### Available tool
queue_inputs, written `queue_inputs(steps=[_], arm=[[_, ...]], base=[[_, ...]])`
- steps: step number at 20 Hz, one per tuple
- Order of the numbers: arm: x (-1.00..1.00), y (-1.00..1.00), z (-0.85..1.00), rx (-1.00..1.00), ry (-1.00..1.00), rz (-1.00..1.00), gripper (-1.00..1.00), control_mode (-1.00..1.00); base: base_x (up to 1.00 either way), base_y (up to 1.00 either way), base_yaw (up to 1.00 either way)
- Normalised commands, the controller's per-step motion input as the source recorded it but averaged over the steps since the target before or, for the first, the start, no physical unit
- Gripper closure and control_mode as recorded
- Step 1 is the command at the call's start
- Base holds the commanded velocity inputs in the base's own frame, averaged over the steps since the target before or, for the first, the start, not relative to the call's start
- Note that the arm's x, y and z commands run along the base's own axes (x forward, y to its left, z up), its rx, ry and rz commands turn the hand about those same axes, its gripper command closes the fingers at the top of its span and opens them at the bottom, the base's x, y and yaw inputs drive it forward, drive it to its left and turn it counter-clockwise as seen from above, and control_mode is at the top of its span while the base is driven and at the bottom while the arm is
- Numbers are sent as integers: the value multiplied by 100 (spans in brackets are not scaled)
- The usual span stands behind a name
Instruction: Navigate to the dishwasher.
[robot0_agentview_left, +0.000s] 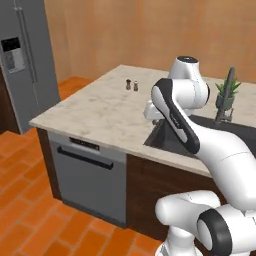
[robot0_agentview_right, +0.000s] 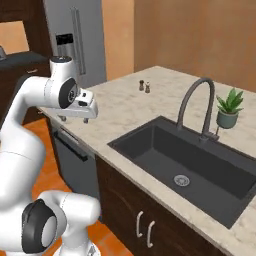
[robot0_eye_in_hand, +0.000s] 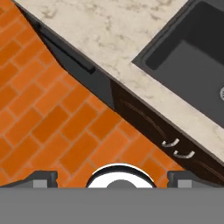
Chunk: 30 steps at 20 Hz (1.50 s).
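The pincer (robot0_eye_in_hand: 112, 177) hangs over the counter's front edge, pointing down at the brick floor (robot0_eye_in_hand: 39, 113), its two tips spread wide apart with nothing between them. The dishwasher (robot0_agentview_left: 89, 175) sits below and off to the pincer's left, under the marble counter (robot0_agentview_left: 100, 107), its dark bar handle (robot0_agentview_left: 84, 157) facing the floor space. The sink (robot0_agentview_right: 185, 165) lies to the pincer's right, the tap (robot0_agentview_right: 197, 107) and potted plant (robot0_agentview_right: 229, 110) beyond it.

The base looks parked in front of the sink cupboard, so I'd judge it not yet squared up to the dishwasher. The risk: sliding left with the arm folded over the counter could clip the counter edge, or overshoot toward the fridge (robot0_agentview_left: 27, 60). The two shakers (robot0_agentview_left: 131, 85) stand well clear.
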Motion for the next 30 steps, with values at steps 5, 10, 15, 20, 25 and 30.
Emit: queue_inputs(steps=[5,10,15,20,25,30], arm=[[0,0,0,0,0,0,-100,100],[0,0,0,0,0,0,-100,100],[0,0,0,0,0,0,-100,100],[0,0,0,0,0,0,-100,100],[0,0,0,0,0,0,-100,100],[0,0,0,0,0,0,-100,100]], base=[[48,100,-48],[45,100,-45],[28,100,-50],[68,88,-32],[78,62,-22],[68,12,-17]])
